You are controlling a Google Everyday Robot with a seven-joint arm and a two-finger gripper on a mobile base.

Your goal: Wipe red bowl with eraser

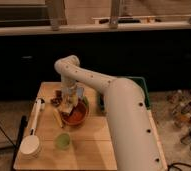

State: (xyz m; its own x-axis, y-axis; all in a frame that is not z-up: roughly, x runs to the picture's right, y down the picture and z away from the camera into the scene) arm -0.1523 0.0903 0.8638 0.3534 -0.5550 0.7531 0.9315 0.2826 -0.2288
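The red bowl (76, 115) sits on the wooden table (94, 147), left of the middle. My gripper (69, 103) points down over the bowl's left half. It is shut on the eraser (67, 107), a small pale tan block that rests on the bowl's inner left side. My white arm (114, 95) reaches in from the lower right and hides the bowl's far rim.
A small green cup (63, 140) stands in front of the bowl. A yellow stick-like item (57, 118) lies at the bowl's left. A white long-handled brush (33, 125) lies along the left edge. A dark reddish item (55, 100) and a green tray (143, 90) are farther back. Bottles (186, 112) stand off to the right.
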